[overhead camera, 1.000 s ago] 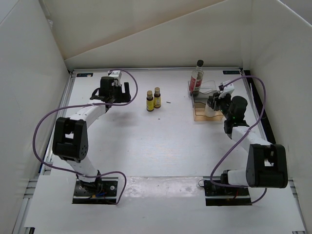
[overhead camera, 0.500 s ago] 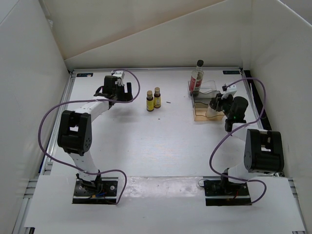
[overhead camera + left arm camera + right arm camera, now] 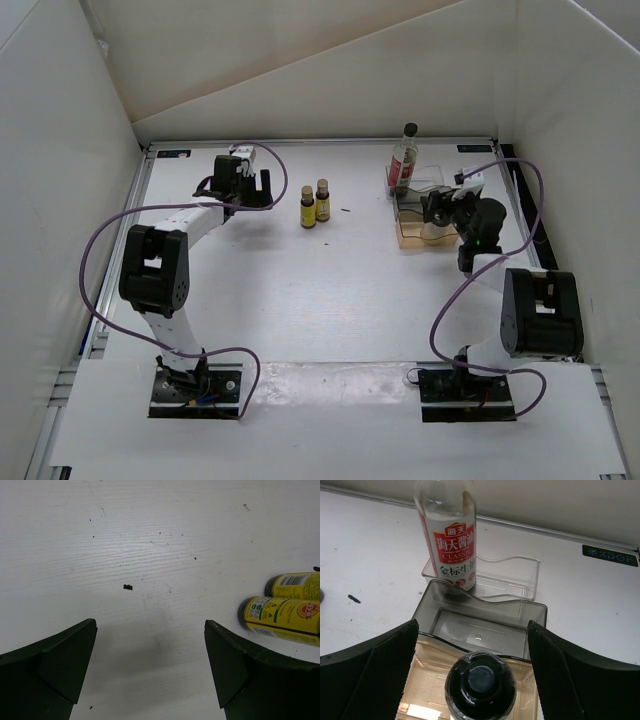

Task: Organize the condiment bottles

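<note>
Your white board table (image 3: 150, 540) is scuffed and flecked with dark crumbs, boxed in by plain white walls (image 3: 60, 150). The left gripper (image 3: 150, 645) is spread over bare board, the two amber bottles (image 3: 308, 210) near it. Your right gripper (image 3: 472, 630) stands wide apart around the short black-capped bottle (image 3: 481, 687), which stands in the tray (image 3: 485, 600); the red-labelled bottle (image 3: 450, 540) stands in its far compartment

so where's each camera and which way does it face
top external: above and behind, looking down on the white table; left arm and right arm show.
left wrist: on that arm, facing down at the table; open left gripper shows.
right wrist: faces the clear tan-based tray, short clear black-capped bottle, tall red-labelled bottle; open right gripper shows.
shared: top and left wrist both catch two small amber yellow-labelled bottles.
</note>
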